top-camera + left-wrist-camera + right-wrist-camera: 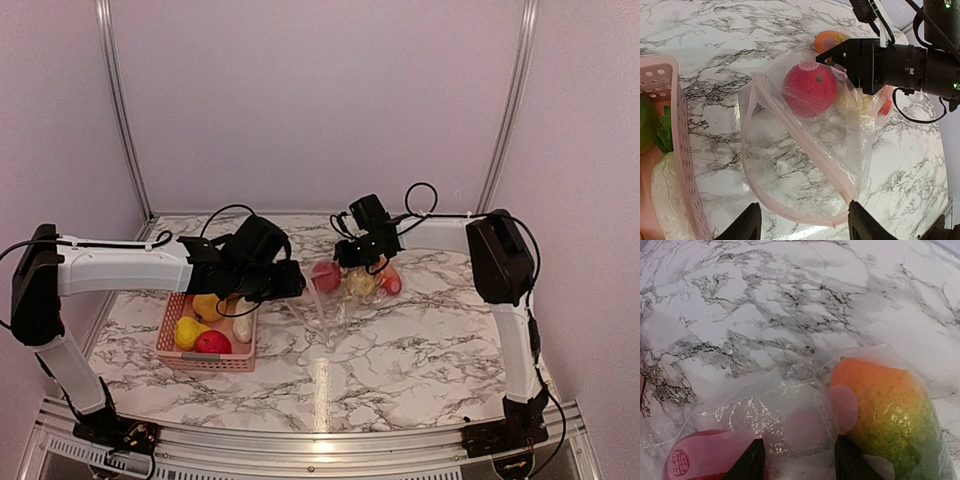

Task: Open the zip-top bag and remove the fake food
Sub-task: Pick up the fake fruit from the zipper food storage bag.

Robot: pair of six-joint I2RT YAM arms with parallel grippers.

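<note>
Probably limp and slippery, the bag [805, 165] is best pinched at its rim just ahead of the spread left gripper [805, 227].

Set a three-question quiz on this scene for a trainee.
1. True or false: the red fruit lies inside the zip-top bag.
2. Which container stands on the table's left side? A) pink basket B) blue bowl C) metal pan
3. Fill in: the bag's open mouth faces the ____ gripper.
Key: 1 true; 2 A; 3 left gripper.
</note>
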